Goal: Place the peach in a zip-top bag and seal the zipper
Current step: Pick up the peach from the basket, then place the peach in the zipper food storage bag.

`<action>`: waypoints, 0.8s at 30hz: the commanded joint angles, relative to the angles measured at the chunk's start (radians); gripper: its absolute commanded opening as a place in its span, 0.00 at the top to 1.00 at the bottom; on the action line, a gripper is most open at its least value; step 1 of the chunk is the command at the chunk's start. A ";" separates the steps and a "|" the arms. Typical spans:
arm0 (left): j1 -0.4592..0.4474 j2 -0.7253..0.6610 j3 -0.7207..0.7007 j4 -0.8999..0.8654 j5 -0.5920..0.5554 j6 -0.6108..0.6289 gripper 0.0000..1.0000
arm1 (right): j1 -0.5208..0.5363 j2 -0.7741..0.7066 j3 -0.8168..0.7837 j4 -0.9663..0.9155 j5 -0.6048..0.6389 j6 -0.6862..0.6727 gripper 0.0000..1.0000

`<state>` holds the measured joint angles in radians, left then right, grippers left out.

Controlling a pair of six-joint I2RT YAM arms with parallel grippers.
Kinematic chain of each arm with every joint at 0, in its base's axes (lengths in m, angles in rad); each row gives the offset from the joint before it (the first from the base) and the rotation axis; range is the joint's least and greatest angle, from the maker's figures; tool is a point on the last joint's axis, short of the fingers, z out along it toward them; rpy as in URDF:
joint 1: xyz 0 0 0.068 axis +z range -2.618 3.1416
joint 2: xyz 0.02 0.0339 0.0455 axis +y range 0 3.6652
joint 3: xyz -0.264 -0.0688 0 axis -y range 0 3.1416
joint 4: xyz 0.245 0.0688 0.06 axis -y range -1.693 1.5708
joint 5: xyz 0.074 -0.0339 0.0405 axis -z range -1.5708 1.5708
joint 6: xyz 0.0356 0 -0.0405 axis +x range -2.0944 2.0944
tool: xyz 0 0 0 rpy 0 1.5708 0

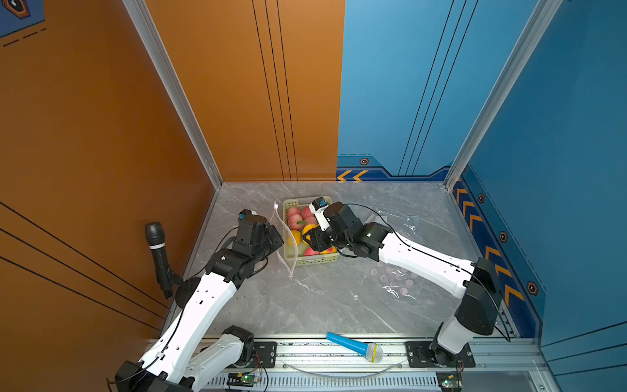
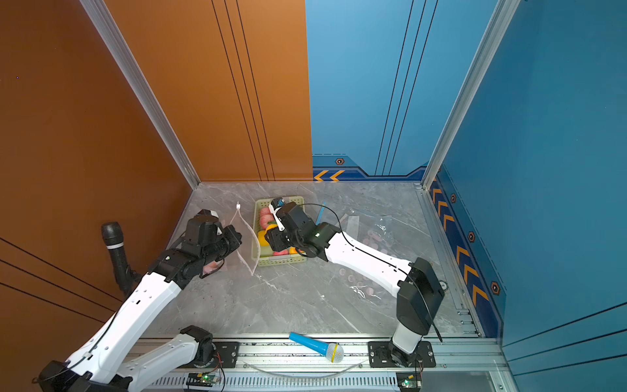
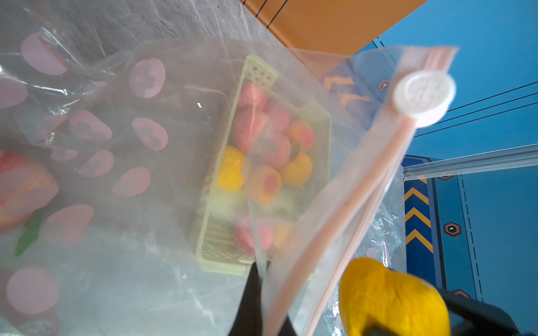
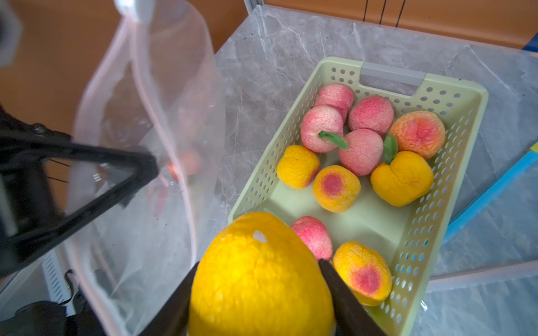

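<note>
The right gripper (image 4: 257,266) pinches a yellow peach (image 3: 390,299) between its two black fingers (image 4: 337,288), the jaws spread about as wide as the fruit. The peach hangs in the air over the basket's (image 4: 454,87) left rim, just beside the open mouth of the bag (image 4: 139,96) and not inside it.

The left gripper (image 3: 262,291) has its jaws pressed together on one lip of the bag and holds it up off the table (image 1: 322,305), between the basket and the table's left edge. The two pink zipper tracks (image 3: 364,203) stand apart. The white round slider (image 3: 422,96) sits at the far end of the zipper; its face carries a raised mark too blurred to read. The clear film is printed with pink rounds (image 3: 147,77), some with a darker flower-like figure and no letters that can be made out. A red fruit (image 3: 23,189) with a green leaf shows through the film; I cannot tell whether it lies inside.

The pale green perforated basket stands near the middle of the table's far edge and holds pink and yellow peaches.
</note>
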<state>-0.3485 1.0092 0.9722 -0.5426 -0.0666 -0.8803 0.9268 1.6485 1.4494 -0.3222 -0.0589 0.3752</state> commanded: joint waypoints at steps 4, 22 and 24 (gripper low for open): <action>-0.025 0.066 0.097 -0.010 0.024 0.045 1.00 | 0.042 -0.078 -0.070 0.162 -0.064 0.041 0.74; -0.094 0.039 0.097 -0.010 0.050 0.037 1.00 | 0.053 0.147 0.064 0.130 -0.047 0.047 0.57; -0.094 0.032 0.093 -0.010 0.046 0.032 1.00 | 0.056 0.158 0.079 0.114 -0.047 0.038 0.43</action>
<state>-0.4343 1.0626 1.0660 -0.5438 -0.0399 -0.8539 0.9810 1.8050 1.4799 -0.1757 -0.1268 0.4171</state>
